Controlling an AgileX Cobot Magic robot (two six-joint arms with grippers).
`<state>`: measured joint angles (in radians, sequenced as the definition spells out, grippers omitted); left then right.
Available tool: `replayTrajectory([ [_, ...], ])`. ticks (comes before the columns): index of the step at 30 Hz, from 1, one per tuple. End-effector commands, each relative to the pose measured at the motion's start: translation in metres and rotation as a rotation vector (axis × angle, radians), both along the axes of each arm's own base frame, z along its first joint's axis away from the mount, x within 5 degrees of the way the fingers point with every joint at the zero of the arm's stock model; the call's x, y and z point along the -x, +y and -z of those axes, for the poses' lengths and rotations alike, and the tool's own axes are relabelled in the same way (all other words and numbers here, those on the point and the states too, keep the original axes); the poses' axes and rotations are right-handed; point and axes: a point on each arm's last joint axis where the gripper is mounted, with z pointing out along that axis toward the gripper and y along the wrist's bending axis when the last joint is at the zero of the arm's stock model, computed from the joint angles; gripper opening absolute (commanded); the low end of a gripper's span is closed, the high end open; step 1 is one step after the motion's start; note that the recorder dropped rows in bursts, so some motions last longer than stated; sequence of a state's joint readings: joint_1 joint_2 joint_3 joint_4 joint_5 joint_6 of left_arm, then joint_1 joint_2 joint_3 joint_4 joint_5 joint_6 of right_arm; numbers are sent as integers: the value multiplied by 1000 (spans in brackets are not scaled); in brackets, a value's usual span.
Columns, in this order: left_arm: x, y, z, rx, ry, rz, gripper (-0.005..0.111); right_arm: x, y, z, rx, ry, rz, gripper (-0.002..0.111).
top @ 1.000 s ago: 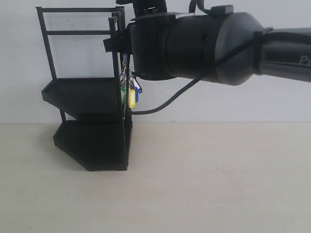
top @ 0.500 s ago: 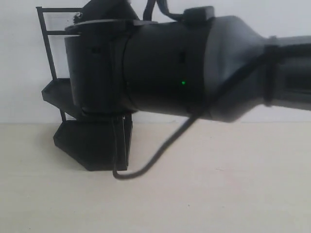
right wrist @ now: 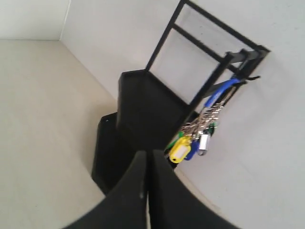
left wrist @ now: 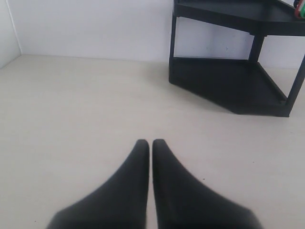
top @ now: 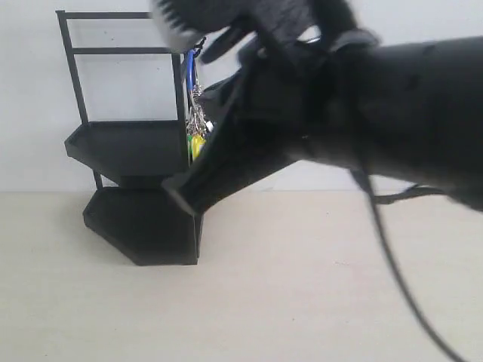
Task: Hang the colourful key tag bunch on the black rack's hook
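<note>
Finding: colourful key tag bunch (right wrist: 195, 137) hangs off small black hook (right wrist: 253, 77), tall black metal rack (right wrist: 143, 102) top corner. My right gripper (right wrist: 148, 154) pressed together, empty. Bunch judged light, floppy; grip stiff blue-sleeved ring (right wrist: 220, 92).

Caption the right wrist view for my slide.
Shut right pincer before the black rack, colourful key tag bunch hanging from its top hook.

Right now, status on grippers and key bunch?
Left gripper shut, empty. Right gripper shut, empty. Key tag bunch hangs from hook on black rack. Right arm masks exterior view.
</note>
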<state>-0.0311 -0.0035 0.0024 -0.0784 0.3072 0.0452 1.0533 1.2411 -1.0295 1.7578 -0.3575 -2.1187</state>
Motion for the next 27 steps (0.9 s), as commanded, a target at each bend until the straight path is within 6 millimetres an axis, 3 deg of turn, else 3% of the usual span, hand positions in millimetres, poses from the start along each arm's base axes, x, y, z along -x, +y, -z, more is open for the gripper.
replayTrajectory([
  [1,0,0,-2,2,-10,-4,4,13,-42,-23,-73,-59,84,0],
  [7,0,0,-2,2,-10,-4,4,32,-83,-54,-231,-93,148,0],
  [16,0,0,-2,2,-10,-4,4,55,-119,-77,-364,-142,135,0],
  [20,0,0,-2,2,-10,-4,4,70,-147,-89,-482,-157,138,0],
  [23,0,0,-2,2,-10,-4,4,74,-168,-84,-564,-145,203,0],
  [27,0,0,-2,2,-10,-4,4,71,-191,-49,-619,-109,363,0],
])
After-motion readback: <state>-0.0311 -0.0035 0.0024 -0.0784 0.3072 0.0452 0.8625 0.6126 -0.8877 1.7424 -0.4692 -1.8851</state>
